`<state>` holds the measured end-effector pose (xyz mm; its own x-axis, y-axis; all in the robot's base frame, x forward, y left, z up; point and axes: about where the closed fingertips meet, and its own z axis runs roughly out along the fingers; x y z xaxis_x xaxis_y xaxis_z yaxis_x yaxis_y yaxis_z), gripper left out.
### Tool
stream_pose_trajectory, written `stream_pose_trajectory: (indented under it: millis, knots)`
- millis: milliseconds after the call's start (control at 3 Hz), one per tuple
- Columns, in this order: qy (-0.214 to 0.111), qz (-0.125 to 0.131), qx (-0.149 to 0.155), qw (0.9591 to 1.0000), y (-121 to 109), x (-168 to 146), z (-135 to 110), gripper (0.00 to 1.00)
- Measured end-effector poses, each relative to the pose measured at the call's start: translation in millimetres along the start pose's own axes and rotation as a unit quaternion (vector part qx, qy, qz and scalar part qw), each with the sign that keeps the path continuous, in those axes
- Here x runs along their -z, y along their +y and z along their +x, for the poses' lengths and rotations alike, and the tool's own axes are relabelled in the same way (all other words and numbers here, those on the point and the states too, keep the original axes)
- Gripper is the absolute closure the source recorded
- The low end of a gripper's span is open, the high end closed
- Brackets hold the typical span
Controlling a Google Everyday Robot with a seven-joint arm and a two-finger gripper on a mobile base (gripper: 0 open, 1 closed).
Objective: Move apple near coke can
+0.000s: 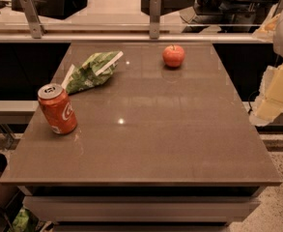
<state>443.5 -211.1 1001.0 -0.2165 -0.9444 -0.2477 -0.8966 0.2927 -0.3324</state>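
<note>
The red-orange apple [173, 55] sits on the brown table [170, 144] near its far edge, right of centre. The red coke can [57, 108] stands slightly tilted near the table's left edge, well apart from the apple. My gripper [272, 96] shows as a cream-coloured part of the arm at the right edge of the view. It hangs beyond the table's right side, clear of the apple and the can, and holds nothing that I can see.
A green-and-white snack bag [91, 71] lies between the can and the far left corner. A rail with metal posts [155, 16] runs behind the table. Dark equipment stands on the counter beyond.
</note>
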Motion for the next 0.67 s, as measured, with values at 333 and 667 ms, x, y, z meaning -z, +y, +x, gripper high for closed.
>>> stream_pose_trajectory:
  millis: [333,667]
  knots:
    - [-0.032,0.016,-0.035,0.9988,-23.0,-13.3,-5.3,0.0]
    - [-0.081,0.026,-0.082,0.9929,-41.2,-40.8,-13.7,0.0]
